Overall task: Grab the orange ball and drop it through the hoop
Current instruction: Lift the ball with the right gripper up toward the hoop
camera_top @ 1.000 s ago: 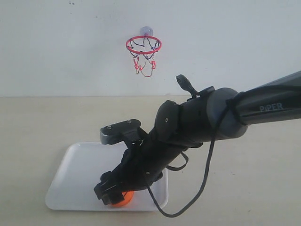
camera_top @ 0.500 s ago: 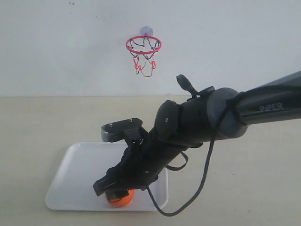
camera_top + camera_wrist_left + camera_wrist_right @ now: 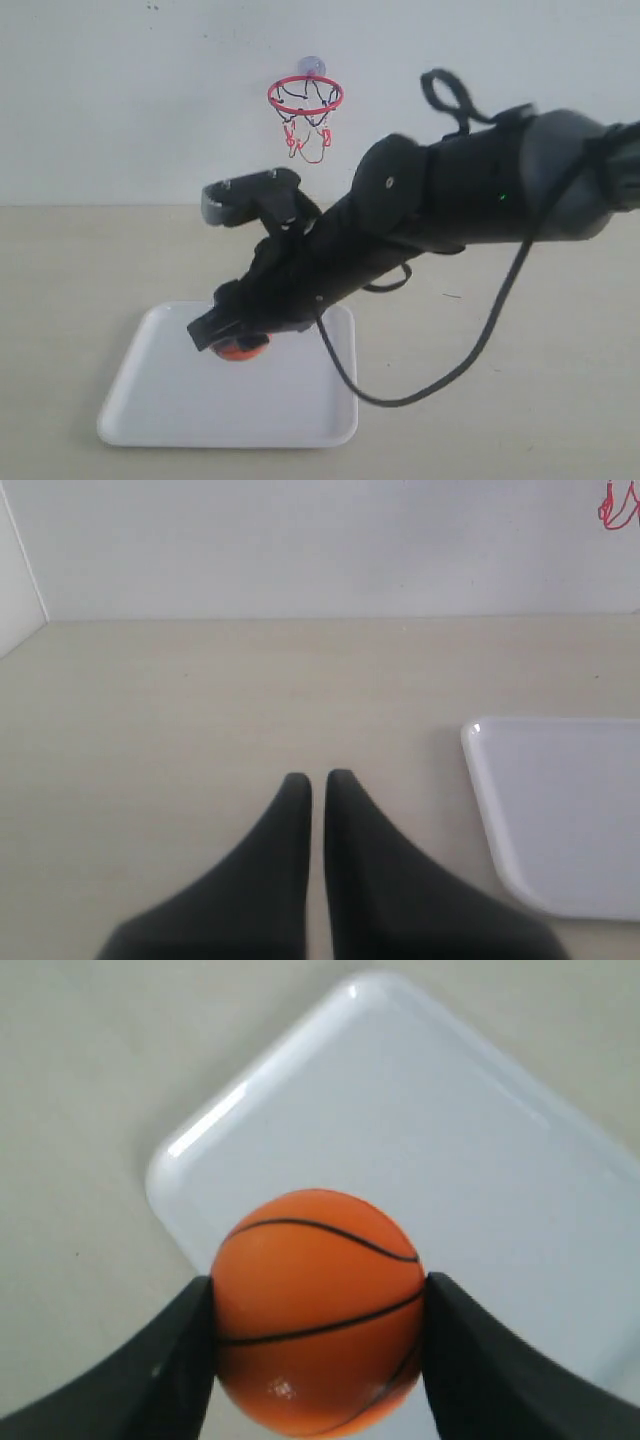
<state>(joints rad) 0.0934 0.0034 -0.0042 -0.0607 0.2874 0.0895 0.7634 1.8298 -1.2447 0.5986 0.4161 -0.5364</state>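
You have the orange ball [image 3: 318, 1305] pinched in the right gripper [image 3: 230, 336], one dark finger [image 3: 160, 1370] on each side of its widest part, and it hangs over the white tray [image 3: 160, 400], apparently clear of the surface, though the exterior view hides most of the ball behind the gripper. The hoop [image 3: 305, 96] is on the wall, well above and behind where you are now, so the risks lie in that long carry. The grip is two small contacts on a smooth round skin, and a quick swing or a hard wrist turn could squirt the ball out sideways to roll off across the table [image 3: 80, 270]. The ring looks barely wider than the ball, so if you let go off-centre or from too high, expect it to clip the red rim and bounce away. Come in too low and the bulky wrist could knock the hoop off its suction mount. Watch the slack cable [image 3: 470, 350] too (it loops down close to the tray). Your left gripper [image 3: 318, 780] is pressed together on nothing, parked beside the tray and out of the path.
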